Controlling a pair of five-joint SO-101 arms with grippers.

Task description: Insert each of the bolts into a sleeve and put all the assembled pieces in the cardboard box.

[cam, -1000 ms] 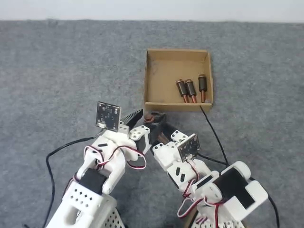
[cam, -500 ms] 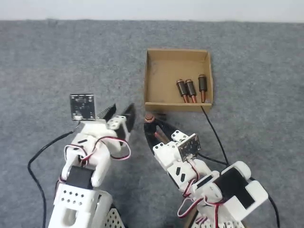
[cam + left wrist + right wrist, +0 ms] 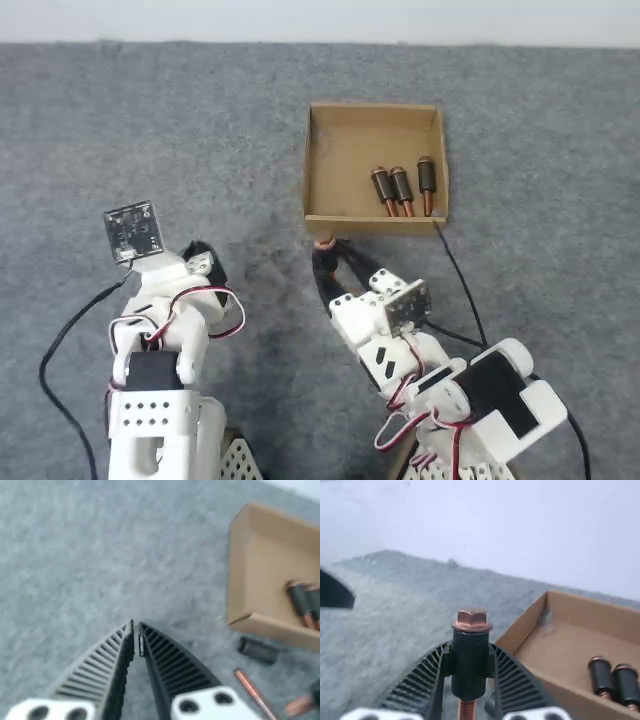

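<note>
My right gripper [image 3: 330, 262] [image 3: 470, 656] stands just before the front wall of the cardboard box [image 3: 375, 224] [image 3: 519, 630], shut on a black sleeve [image 3: 470, 665] held upright. A copper bolt head [image 3: 471, 620] [image 3: 323, 243] sticks out of the sleeve's top and the shaft shows below. Three assembled pieces [image 3: 400, 187] [image 3: 612, 677] lie in the box's right half. My left gripper [image 3: 205, 264] [image 3: 136, 630] sits far to the left over bare carpet, shut on nothing. In the left wrist view a loose black sleeve [image 3: 257, 650] and a copper bolt [image 3: 252, 690] lie on the carpet by the box [image 3: 245, 580].
Grey carpet [image 3: 150, 130] covers the table, bare to the left of and beyond the box. A black cable [image 3: 452, 272] runs from the box's front right corner back along the right arm. A pale wall borders the carpet's far edge.
My left gripper has drawn back to the left, away from the right gripper, and shut. My right gripper has kept the sleeved bolt and edged a little toward the box.
</note>
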